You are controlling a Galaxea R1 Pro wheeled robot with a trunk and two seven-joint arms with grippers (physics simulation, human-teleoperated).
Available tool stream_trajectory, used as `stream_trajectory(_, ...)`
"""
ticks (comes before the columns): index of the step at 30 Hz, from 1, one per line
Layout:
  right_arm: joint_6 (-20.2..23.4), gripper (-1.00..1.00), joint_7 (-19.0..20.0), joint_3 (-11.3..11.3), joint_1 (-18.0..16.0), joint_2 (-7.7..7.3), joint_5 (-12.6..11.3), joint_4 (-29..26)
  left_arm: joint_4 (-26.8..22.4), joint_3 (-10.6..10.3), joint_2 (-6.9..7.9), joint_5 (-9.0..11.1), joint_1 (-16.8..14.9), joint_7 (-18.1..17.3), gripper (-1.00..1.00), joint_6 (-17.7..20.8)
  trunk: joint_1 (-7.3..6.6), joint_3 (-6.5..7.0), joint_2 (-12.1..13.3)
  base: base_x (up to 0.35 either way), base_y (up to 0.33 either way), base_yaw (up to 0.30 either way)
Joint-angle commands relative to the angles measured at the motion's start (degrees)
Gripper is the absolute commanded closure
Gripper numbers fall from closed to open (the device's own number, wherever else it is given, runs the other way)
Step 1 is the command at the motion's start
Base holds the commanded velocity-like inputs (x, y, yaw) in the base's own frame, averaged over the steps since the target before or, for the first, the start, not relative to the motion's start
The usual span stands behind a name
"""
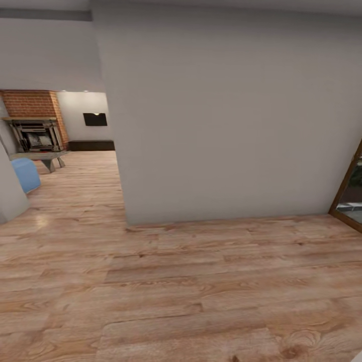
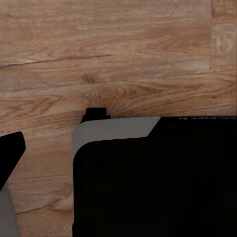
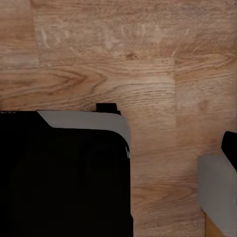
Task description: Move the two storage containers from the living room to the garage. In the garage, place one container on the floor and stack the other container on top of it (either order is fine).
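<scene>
Planks of light wood with knots and wavy grain cover the floor (image 1: 201,301) across the whole near ground of the head view. A broad, flat, pale grey wall (image 1: 226,115) stands straight ahead and blocks most of the way forward. To its left an opening leads into the living room (image 1: 75,151), where a red brick fireplace (image 1: 32,120) with a dark firebox sits at the far end, a low grey table (image 1: 48,158) before it, and a rounded blue sofa (image 1: 26,173) end beside that. A small black rectangle, likely the TV (image 1: 95,119), hangs on the far white wall above a dark low cabinet (image 1: 91,145). At the far right edge stands a wood-framed glass door (image 1: 349,191).

Both wrist views look down at the same plank flooring past a boxy black-and-grey part of the robot's body (image 2: 153,177), with rounded corners. Neither gripper's fingers can be made out, so whether they are parted or closed cannot be told. No orange-red bin is seen in these views.
</scene>
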Motion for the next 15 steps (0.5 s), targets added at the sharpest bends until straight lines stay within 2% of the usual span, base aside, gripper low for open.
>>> stream_trajectory(1, -0.2, -1.00, 0.0, 0.5, 0.0, 0.06, -0.4, 0.2, 0.1, 0.1, 0.00, 0.0, -0.1, -0.1, -1.00, -0.1, 0.04, -0.07, 0.0, 0.321, 0.000, 0.214)
stream_trajectory(15, -0.2, -1.00, 0.0, 0.5, 0.0, 0.05, -0.3, 0.2, 0.1, 0.1, 0.00, 0.0, -0.1, -0.1, -1.00, -0.2, 0.04, -0.07, 0.0, 0.322, 0.000, 0.260)
